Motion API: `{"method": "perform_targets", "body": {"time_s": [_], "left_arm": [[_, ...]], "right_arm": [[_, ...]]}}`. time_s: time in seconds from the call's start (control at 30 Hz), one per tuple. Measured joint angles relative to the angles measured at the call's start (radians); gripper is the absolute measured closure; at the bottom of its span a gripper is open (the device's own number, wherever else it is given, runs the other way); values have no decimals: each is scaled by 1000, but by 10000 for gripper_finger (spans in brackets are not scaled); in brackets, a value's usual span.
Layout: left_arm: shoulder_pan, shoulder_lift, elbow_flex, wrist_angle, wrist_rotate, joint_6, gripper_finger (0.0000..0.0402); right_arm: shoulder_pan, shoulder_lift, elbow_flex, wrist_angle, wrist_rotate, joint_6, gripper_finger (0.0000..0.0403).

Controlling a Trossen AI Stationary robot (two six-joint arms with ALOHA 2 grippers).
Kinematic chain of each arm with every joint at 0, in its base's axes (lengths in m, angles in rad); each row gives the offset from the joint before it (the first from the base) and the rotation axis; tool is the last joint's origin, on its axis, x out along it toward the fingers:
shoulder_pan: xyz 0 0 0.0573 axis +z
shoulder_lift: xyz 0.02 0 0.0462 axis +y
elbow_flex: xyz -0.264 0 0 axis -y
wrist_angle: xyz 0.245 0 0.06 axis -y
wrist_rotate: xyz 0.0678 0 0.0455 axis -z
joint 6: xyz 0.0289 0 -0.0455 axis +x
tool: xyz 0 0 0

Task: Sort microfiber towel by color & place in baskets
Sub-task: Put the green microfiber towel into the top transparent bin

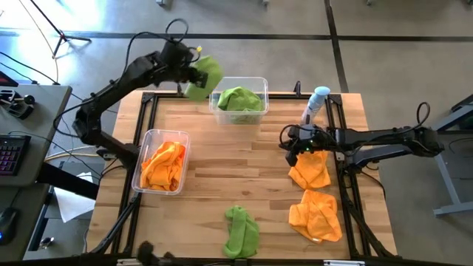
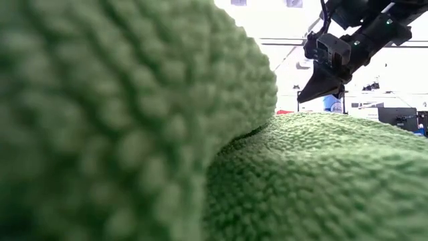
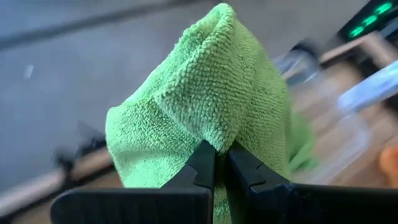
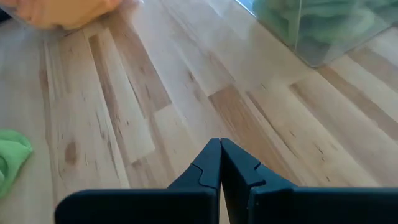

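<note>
Carrying a green towel pinched in its closed fingers, the left end effector hangs just beside the green basket; it should centre over the basket before letting go. Right end effector waits closed, empty, above the counter

A robotics lab or workshop: a wooden desk in a black metal frame stands on a bare concrete floor, loose cables run across that floor, and beside the desk's left edge sits a side bench with a keyboard.
</note>
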Motion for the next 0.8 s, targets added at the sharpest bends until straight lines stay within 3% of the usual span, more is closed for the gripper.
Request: {"method": "perform_targets", "body": {"time_s": [0.17,0.37,0.8], "left_arm": [[-62,105,127,190,-9,59,401],[-121,237,151,371,-16,204,402],[-196,459,152,178,-62,177,402]], "right_arm": [[0,0,0,3,0,-27,403],[0,0,0,3,-2,-21,403],[1,0,0,3,1,30,403]]}}
